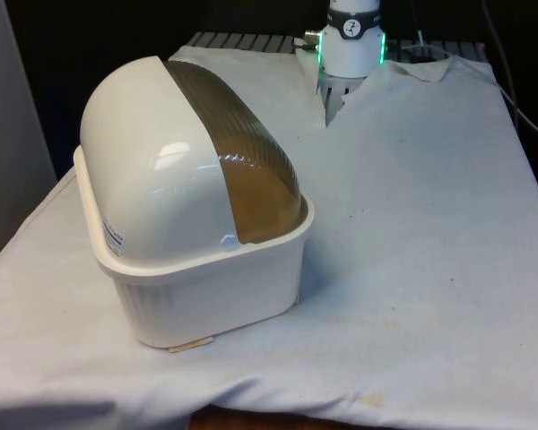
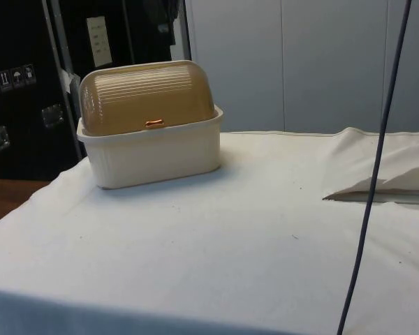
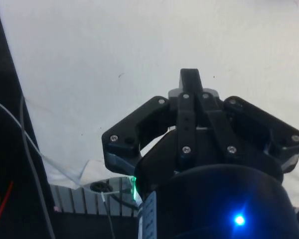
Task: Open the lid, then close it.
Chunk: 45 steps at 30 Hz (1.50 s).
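Bread box (image 1: 193, 210) on the tabletop (image 1: 412, 233), at the front view's left; lid (image 2: 148, 96) shut, its handle (image 2: 153, 123) facing the side camera, long axis across that view. Tool (image 3: 189, 82) above bare cloth; finger state cannot be told

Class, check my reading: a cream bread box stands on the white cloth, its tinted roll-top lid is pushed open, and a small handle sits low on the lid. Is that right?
Not quite. The lid is shut, not open: the side view shows it down over the bread box, with the handle just above the rim. The rest stands.
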Motion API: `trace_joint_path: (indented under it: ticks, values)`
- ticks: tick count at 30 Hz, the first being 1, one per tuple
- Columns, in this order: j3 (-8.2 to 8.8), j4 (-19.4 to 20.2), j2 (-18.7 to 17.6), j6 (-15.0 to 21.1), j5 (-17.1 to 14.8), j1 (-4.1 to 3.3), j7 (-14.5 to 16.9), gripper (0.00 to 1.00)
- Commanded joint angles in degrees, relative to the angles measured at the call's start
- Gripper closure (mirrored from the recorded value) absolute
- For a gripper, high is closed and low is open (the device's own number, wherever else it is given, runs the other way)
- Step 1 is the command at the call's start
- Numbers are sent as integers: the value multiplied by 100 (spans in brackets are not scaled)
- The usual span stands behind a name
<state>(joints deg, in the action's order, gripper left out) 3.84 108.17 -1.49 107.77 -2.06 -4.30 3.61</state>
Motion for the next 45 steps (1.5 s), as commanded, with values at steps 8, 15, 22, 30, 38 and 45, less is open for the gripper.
trace_joint_path:
  ticks: [8, 15, 22, 30, 38, 45]
  values:
    - [-63, 103, 29, 401, -6, -11, 143, 100]
    - [-120, 229, 23, 831, 0, -11, 309, 100]
    - [-166, 338, 11, 1163, 0, -11, 435, 100]
    - [-338, 590, -29, 1696, 17, -29, 441, 100]
    - [-493, 745, -63, 2040, 120, -29, 372, 100]
    - [-602, 968, -52, 2378, 350, -23, 350, 100]
